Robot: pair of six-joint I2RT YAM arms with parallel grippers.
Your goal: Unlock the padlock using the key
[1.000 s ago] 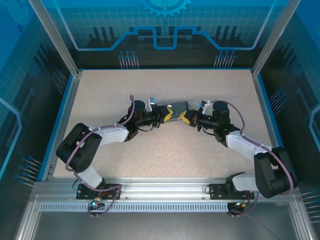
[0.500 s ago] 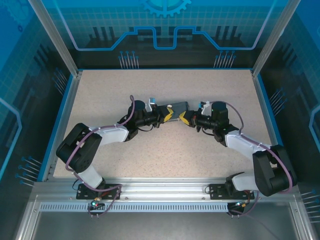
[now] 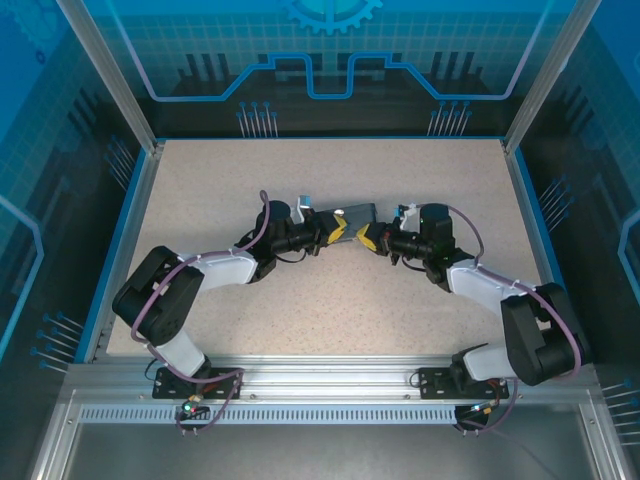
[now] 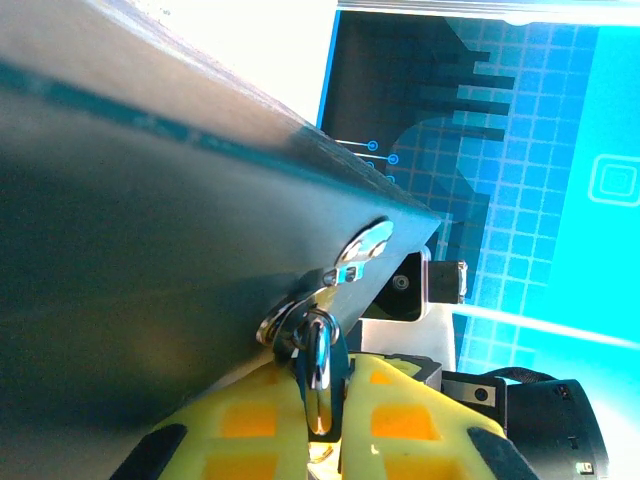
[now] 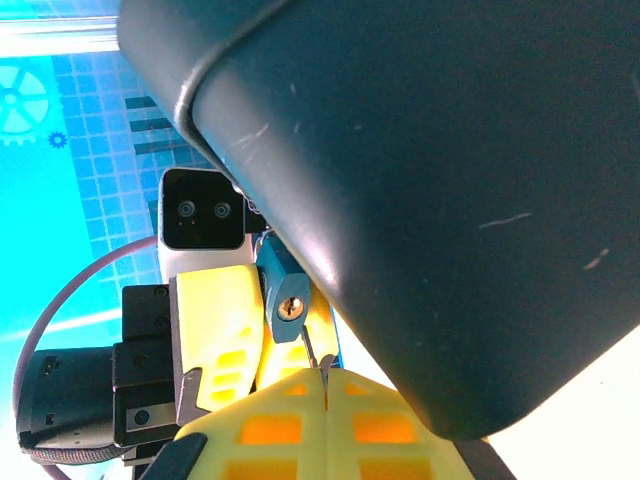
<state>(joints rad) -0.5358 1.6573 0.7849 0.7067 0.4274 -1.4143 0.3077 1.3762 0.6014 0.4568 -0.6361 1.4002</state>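
Key (image 5: 311, 350): only a sliver showed, rest buried between right gripper (image 5: 325, 388) pads.
Padlock (image 5: 284, 300): shackle hidden behind tin (image 5: 450, 180) in right wrist view.
Tin: cut off by wrist-view edges.

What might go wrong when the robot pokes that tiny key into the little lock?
1. The key is pinched only at the very tips of the shut right gripper, and it is not in the keyhole of the padlock yet. A push might miss, or twist the key loose.
2. The left gripper grips the padlock right beside the dark box, so a hard push might shove the box.
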